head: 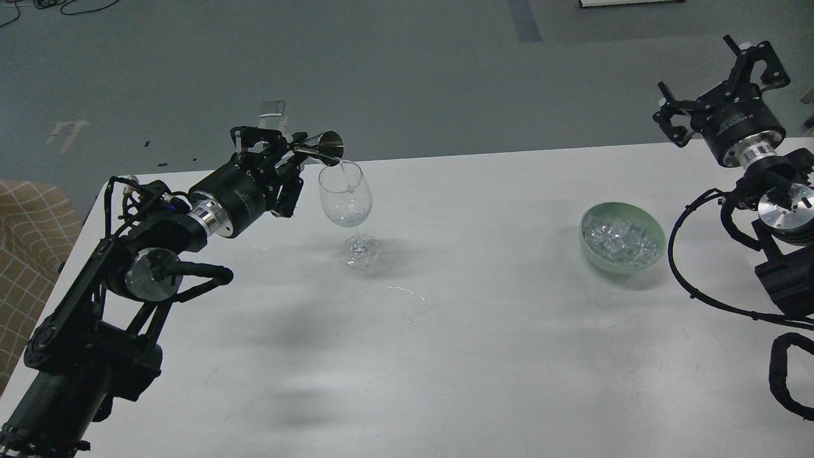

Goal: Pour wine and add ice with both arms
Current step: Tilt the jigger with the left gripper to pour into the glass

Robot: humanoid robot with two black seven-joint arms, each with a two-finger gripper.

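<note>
L gripper (289, 162) fingers clamped, wrist rolled; R gripper (718, 89) raised, fingers apart.

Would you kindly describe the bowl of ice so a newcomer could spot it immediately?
On the white table, look towards its right side, near the raised right gripper. There sits a pale green round bowl heaped with clear glassy ice cubes. It is the only coloured dish; the clear stemmed wine glass stands just left of centre.
</note>
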